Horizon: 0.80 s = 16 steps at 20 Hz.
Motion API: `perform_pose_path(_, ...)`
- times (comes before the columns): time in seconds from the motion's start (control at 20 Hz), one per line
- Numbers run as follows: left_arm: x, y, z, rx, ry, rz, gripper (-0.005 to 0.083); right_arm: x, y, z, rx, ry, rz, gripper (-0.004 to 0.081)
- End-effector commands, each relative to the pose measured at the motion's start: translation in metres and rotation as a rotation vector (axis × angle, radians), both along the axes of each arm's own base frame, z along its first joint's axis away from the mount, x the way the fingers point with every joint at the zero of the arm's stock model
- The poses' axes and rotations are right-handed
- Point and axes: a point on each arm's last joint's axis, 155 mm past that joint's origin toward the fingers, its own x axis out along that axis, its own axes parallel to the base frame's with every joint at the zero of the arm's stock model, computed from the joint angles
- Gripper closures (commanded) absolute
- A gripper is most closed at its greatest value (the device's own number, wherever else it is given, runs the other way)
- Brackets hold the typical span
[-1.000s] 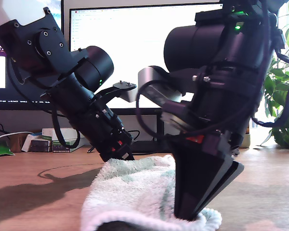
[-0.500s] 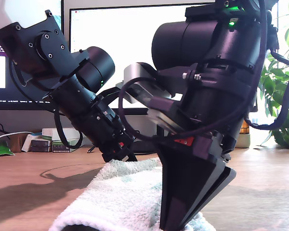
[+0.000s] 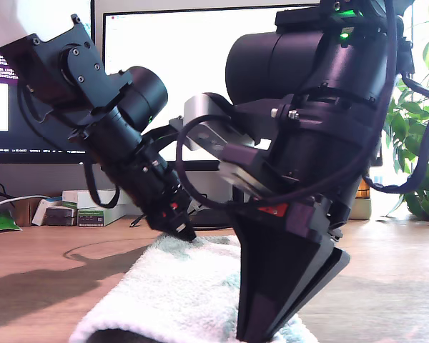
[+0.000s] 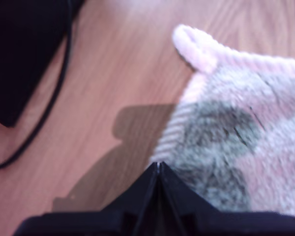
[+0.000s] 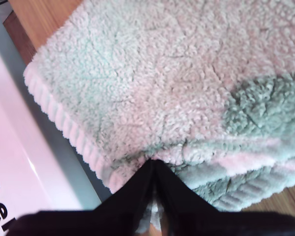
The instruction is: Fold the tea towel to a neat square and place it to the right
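Observation:
The tea towel lies folded over on the wooden table, plush off-white with mint patches and a pale pink ribbed edge. My first gripper is on the arm at the exterior view's left. Its jaws are shut, with the tip down at the tea towel's far ribbed edge near a corner; my first gripper shows no cloth between the jaws. My second gripper, on the large near arm, is shut on the stacked front edge of the tea towel. A little cloth shows between the fingers of my second gripper.
A bright monitor stands behind the arms, with small boxes under it and a plant at the exterior view's right. A black base with a cable sits near the towel corner. A white panel runs beside the folded edge.
The second arm shifted toward the exterior view's left with the towel's front edge, then held still. The first arm tilted steeper and its tip dropped, so the raised far fold flattened.

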Motion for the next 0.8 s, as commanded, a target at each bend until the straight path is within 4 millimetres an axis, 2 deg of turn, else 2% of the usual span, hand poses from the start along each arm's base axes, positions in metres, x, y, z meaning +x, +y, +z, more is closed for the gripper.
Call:
perform_pose_path(0.0,0.001,-0.003,-0.008,0.002,0.014,-0.002,0.0797,-0.01,-0.006,-0.016,-0.035,0.032,0.007,0.0782)
perform_pose_path(0.15,0.002,-0.003,-0.005,0.01,0.026,-0.001,0.0797,-0.004,-0.001,-0.013,-0.014,0.018,-0.01,0.0782)
perform_pose_path(0.3,0.007,-0.003,0.009,0.014,0.015,0.009,0.0797,0.0,0.002,-0.008,-0.018,0.012,-0.012,0.0782)
perform_pose_path(0.6,0.006,0.005,0.059,-0.024,-0.034,0.025,0.0797,-0.002,-0.007,-0.006,-0.07,0.026,-0.017,0.0782)
perform_pose_path(0.75,0.002,0.008,0.084,-0.083,-0.035,0.043,0.0797,0.004,-0.001,0.0,-0.043,0.0,-0.02,0.0782)
